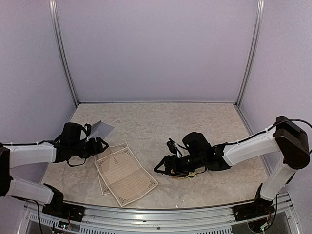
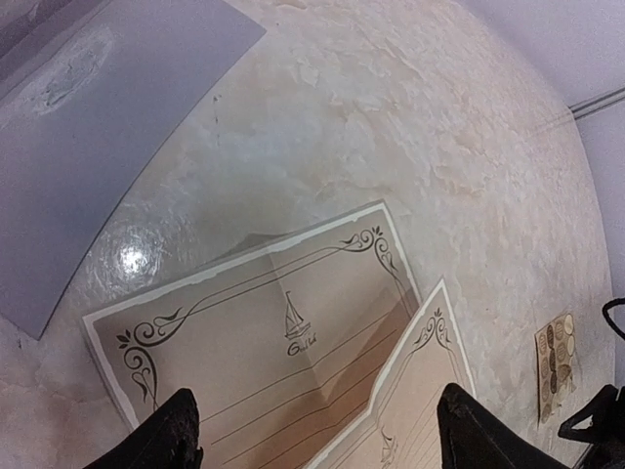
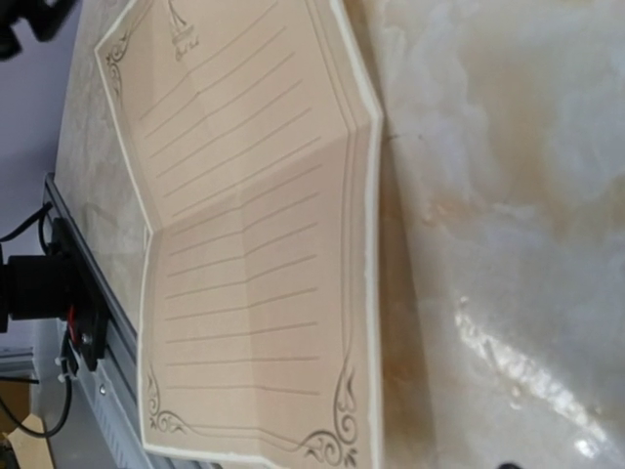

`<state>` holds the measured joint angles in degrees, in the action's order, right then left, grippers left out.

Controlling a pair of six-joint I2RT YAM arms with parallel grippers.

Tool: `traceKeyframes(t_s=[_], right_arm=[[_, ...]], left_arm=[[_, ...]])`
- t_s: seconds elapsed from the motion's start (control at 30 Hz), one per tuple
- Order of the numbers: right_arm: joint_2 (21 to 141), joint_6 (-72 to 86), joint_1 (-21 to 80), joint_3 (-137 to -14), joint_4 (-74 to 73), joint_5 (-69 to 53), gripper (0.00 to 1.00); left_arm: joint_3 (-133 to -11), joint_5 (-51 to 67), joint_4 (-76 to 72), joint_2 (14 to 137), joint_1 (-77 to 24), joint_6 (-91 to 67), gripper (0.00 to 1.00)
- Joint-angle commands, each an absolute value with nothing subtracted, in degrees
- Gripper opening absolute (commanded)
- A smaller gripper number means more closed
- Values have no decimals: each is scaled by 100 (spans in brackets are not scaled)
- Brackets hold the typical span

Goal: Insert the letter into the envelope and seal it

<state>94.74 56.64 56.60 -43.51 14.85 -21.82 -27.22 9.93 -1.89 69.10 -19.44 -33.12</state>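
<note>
Grey-lavender rectangular paper envelope lies flat on marbled surface, far left, apart from tan bordered letter sheets. Probably light, floppy, slick: pinch an edge. Left fingers spread, empty; right fingers: cannot tell.

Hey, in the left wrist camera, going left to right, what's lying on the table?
Grey envelope → letter sheets, two overlapping → small sticker sheet.
</note>
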Motion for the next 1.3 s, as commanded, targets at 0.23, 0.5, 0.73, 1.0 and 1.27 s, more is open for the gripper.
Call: traceKeyframes(t_s=[0.23, 0.5, 0.73, 1.0, 1.27], right_arm=[[9462, 5628, 5739, -4528, 1468, -2195, 76], [9539, 5584, 5735, -4596, 1482, -2264, 76], [9450, 5572, 5735, -4566, 1441, -2190, 76], [9104, 5628, 5737, -4340, 1475, -1719, 76], [8301, 5828, 5705, -3792, 1854, -919, 84]], left_arm=[[-1737, 1419, -416, 6607, -1749, -3778, 80], [-1234, 1787, -976, 6174, -1736, -4240, 62], [-1058, 2050, -1340, 6258, -1747, -4409, 48], [-1083, 2670, -1868, 6101, -1809, -4434, 0], [-2256, 2802, -1846, 5285, -2317, -4238, 0]])
